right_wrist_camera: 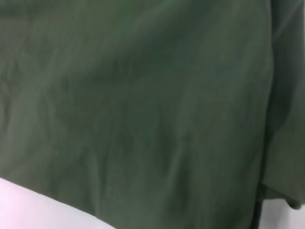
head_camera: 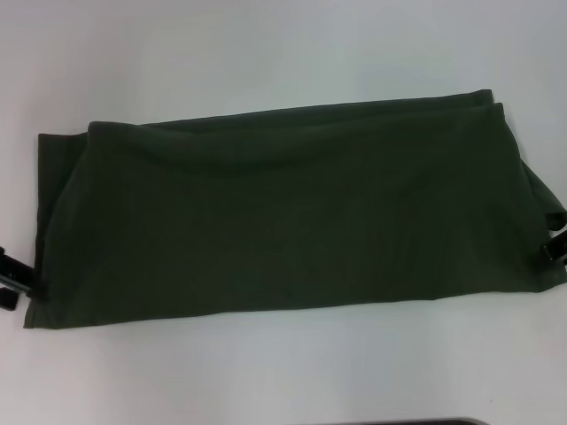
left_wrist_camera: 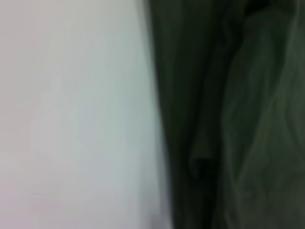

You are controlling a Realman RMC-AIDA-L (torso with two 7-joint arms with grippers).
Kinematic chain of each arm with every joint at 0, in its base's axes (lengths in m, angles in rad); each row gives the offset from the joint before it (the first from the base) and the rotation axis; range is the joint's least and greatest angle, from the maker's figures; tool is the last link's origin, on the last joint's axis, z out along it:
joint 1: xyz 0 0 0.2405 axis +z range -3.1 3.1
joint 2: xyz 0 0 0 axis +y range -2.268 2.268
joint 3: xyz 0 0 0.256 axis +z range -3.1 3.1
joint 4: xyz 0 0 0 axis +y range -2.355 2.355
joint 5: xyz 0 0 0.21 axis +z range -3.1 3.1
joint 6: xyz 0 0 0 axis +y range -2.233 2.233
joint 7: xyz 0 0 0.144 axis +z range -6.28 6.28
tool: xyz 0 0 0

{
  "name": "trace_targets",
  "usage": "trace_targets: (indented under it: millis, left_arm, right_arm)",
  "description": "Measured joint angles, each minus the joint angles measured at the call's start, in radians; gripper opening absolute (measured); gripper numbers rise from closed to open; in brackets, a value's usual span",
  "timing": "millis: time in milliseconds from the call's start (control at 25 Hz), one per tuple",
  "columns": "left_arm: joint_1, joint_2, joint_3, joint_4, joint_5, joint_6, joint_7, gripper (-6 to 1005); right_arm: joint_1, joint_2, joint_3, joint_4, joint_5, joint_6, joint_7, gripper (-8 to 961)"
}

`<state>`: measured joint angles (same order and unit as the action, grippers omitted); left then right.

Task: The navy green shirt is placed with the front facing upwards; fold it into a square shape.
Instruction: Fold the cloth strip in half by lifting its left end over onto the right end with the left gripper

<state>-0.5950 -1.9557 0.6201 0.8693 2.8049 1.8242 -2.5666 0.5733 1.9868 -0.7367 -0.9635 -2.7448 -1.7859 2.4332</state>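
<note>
The dark olive-green cotton shirt (head_camera: 292,212) lies as a long band, its long axis running between left gripper (head_camera: 16,276) and right gripper (head_camera: 555,248), one at each short end; whether either is gripping cannot be told.

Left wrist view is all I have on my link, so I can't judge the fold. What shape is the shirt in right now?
Observer: The navy green shirt lies as a long band across the white table, plain side up, no lettering showing.
Operator: Where are the grippers?
Observer: The left gripper sits at the band's near left corner; the right gripper at its right end.
Operator: Is the right end neat?
Observer: No, layered edges show there, and the far right corner is stepped.
</note>
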Motion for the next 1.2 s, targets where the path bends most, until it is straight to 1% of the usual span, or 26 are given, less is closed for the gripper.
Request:
trace_targets:
  millis: [120,240,360,440,520,600,640,720,800,880,920,1000,1040,1080,1120,1160,1200]
  left_arm:
    - [0.003,0.000,-0.017,0.050,0.019,0.001,-0.001,430]
    - [0.006,0.000,-0.070,0.125,0.015,0.020,0.006,518]
    - [0.014,-0.007,-0.142,0.231,-0.014,0.043,0.040,605]
    - [0.018,-0.008,-0.190,0.272,-0.078,0.073,0.081,631]
    - [0.016,0.003,-0.218,0.245,-0.189,0.125,0.136,657]
    - [0.009,0.016,-0.216,0.163,-0.294,0.171,0.180,683]
    - [0.004,0.019,-0.209,0.114,-0.331,0.187,0.198,681]
    - [-0.008,0.020,-0.195,0.052,-0.356,0.186,0.220,678]
    - [-0.020,0.004,-0.183,0.022,-0.372,0.182,0.263,674]
    - [-0.022,-0.022,-0.182,0.029,-0.391,0.177,0.319,675]
    - [-0.019,-0.039,-0.186,0.038,-0.401,0.163,0.347,676]
    - [-0.008,-0.065,-0.189,0.051,-0.413,0.123,0.386,677]
    - [-0.005,-0.072,-0.188,0.053,-0.415,0.106,0.392,677]
    - [-0.004,-0.074,-0.182,0.051,-0.415,0.091,0.393,678]
    - [-0.006,-0.070,-0.172,0.046,-0.414,0.088,0.389,679]
    - [-0.009,-0.064,-0.163,0.039,-0.412,0.086,0.381,679]
    - [-0.014,-0.053,-0.148,0.025,-0.410,0.088,0.362,680]
  right_arm:
    - [0.001,-0.015,0.019,-0.005,0.003,-0.004,0.004,417]
    - [0.002,-0.032,0.069,-0.011,0.007,-0.013,0.001,567]
    - [0.005,-0.046,0.106,-0.017,0.029,-0.016,-0.017,615]
    - [0.008,-0.052,0.108,-0.012,0.059,-0.016,-0.031,648]
    - [0.017,-0.054,0.103,0.003,0.082,-0.015,-0.046,680]
    - [0.031,-0.050,0.100,0.019,0.088,-0.015,-0.060,695]
    - [0.040,-0.046,0.099,0.027,0.088,-0.015,-0.065,695]
    - [0.054,-0.040,0.097,0.036,0.088,-0.013,-0.071,693]
    - [0.065,-0.036,0.096,0.039,0.089,-0.007,-0.073,692]
    - [0.073,-0.032,0.094,0.039,0.089,0.000,-0.074,690]
    - [0.075,-0.030,0.092,0.039,0.089,0.003,-0.074,689]
    - [0.078,-0.027,0.092,0.045,0.089,0.011,-0.076,688]
    - [0.078,-0.026,0.092,0.051,0.089,0.016,-0.077,688]
    - [0.080,-0.026,0.092,0.058,0.089,0.018,-0.077,688]
    - [0.081,-0.026,0.092,0.063,0.089,0.022,-0.077,689]
    - [0.082,-0.026,0.092,0.066,0.089,0.024,-0.075,689]
    - [0.083,-0.026,0.092,0.067,0.089,0.025,-0.074,689]
